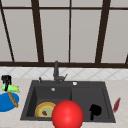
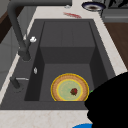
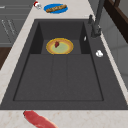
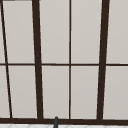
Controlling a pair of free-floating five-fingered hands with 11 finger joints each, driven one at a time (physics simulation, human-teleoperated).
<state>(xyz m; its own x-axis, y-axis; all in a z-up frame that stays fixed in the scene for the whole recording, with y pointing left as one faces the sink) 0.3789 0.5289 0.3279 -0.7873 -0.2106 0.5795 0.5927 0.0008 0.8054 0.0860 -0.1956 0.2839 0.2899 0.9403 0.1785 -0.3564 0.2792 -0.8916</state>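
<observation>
The black sink (image 1: 90,96) holds a yellow-rimmed plate (image 1: 45,109) in its left basin, behind a red ball (image 1: 67,115). On the counter to its left lies a blue plate (image 1: 5,103), and the left hand (image 1: 6,79) is just above a green thing (image 1: 10,88) over that plate. The right hand (image 1: 95,110) hangs over the right basin, and I cannot tell either hand's grip.

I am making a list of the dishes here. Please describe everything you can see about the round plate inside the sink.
The plate is round, with a yellow rim, an orange-brown band inside it and a pale green centre. It lies flat on the bottom of the deep basin, the sink's left-hand part in the front view. A small dark red piece rests on the green centre, slightly off the middle. No hand touches it; the faucet stands behind the basin.
</observation>
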